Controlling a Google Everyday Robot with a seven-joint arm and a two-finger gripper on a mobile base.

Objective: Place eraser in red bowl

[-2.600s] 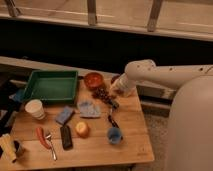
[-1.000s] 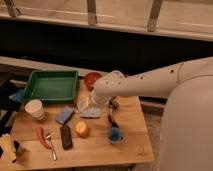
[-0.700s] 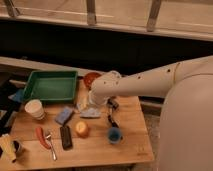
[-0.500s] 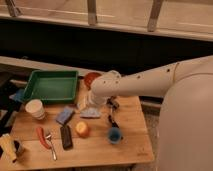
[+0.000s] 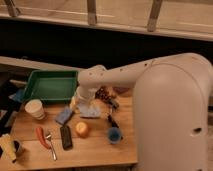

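The eraser [image 5: 65, 136] is a dark flat block lying on the wooden table [image 5: 95, 150] near its front, between a fork [image 5: 50, 144] and an orange fruit [image 5: 82, 129]. The red bowl is hidden behind my white arm, just right of the green tray [image 5: 50, 85]. My gripper [image 5: 80, 104] hangs down from the arm's end over the middle of the table. It is beside a blue-grey sponge block [image 5: 64, 115] and well behind the eraser. It holds nothing that I can see.
A white cup [image 5: 35, 108] stands at the left. A blue-white packet [image 5: 90, 110] and dark small items [image 5: 106, 96] lie under the arm. A small blue cup [image 5: 114, 134] stands front right. A red-handled tool [image 5: 41, 137] and a yellow object [image 5: 7, 146] lie front left.
My arm has swung left from the table's right side, covering the red bowl. Over the last second the gripper has come down slightly near the sponge. The eraser has not moved.
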